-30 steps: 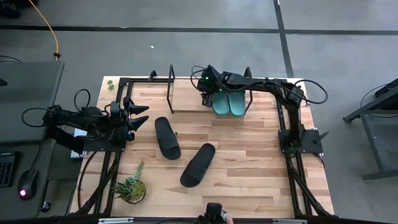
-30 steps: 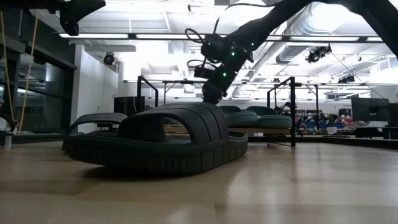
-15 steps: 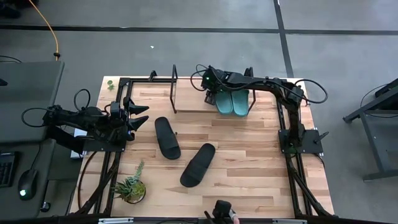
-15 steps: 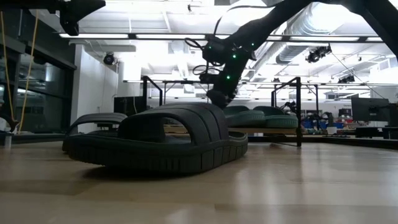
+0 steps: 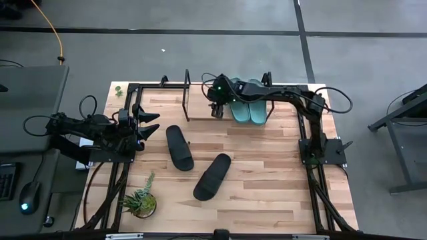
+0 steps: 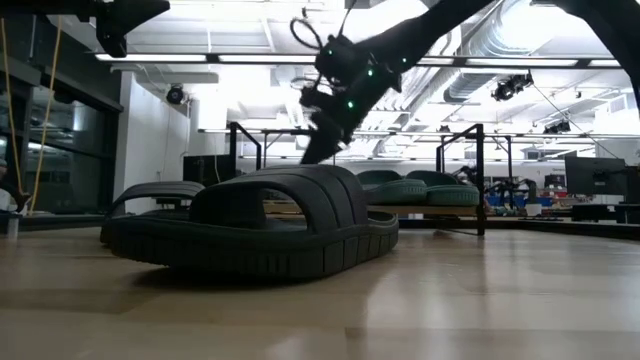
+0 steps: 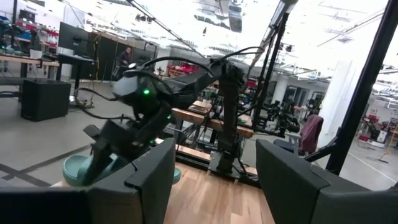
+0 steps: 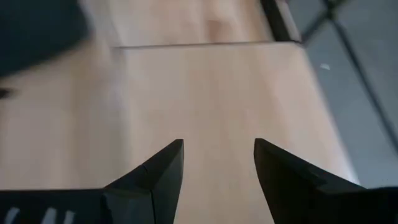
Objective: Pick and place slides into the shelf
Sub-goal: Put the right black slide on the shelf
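Two teal slides [image 5: 249,108] lie side by side on the shelf [image 5: 200,111], at its right end between the black wire brackets. Two black slides rest soles down on the tabletop, one [image 5: 179,147] left of centre and one [image 5: 212,176] nearer the front; the latter [image 6: 255,232] fills the low view. My right gripper [image 5: 215,112] hangs open and empty above the shelf board [image 8: 205,81], just left of the teal slides. My left gripper [image 5: 155,123] waits open at the table's left side, raised above the tabletop.
A potted plant [image 5: 140,201] stands at the front left of the table, and a small green sprig [image 5: 118,89] sits at the far left corner. The black arm frames run along both sides. The shelf's left half and the table's right front are bare wood.
My right gripper has drawn away from the teal slides and moved toward the table's left edge along the shelf, rising a little, its fingers open throughout. The shelf with the teal slides has shifted slightly toward the right edge. The black slides have stayed put.
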Available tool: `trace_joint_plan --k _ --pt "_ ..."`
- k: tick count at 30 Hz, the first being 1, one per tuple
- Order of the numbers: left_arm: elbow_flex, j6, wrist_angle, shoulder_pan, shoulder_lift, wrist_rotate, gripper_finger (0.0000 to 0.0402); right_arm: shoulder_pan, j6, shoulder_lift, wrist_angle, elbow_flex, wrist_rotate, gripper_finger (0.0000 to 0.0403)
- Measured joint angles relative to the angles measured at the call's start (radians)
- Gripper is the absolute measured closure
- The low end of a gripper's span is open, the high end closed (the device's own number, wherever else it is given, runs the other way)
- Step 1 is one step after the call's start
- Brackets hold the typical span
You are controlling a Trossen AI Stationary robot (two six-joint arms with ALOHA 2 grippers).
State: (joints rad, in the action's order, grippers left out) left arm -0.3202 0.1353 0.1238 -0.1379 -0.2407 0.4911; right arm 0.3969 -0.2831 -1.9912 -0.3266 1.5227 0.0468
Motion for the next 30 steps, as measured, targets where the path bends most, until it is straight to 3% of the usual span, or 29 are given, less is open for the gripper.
trace_joint_plan --k 5,10,18,30 --pt "0.000 0.000 -0.001 0.000 0.000 0.000 0.0195 -0.062 0.097 0.023 -0.037 0.000 0.143 0.0217" --pt "0.000 0.000 -0.004 0.000 0.000 0.000 0.0195 -0.133 0.162 0.024 -0.097 0.000 0.220 0.0217" --pt "0.000 0.000 -0.018 0.000 0.000 0.022 0.0195 -0.249 0.199 0.024 -0.213 0.000 0.223 0.0217" --pt "0.000 0.000 -0.027 0.000 0.000 0.026 0.0195 -0.400 0.231 0.024 -0.181 0.000 0.187 0.0217"
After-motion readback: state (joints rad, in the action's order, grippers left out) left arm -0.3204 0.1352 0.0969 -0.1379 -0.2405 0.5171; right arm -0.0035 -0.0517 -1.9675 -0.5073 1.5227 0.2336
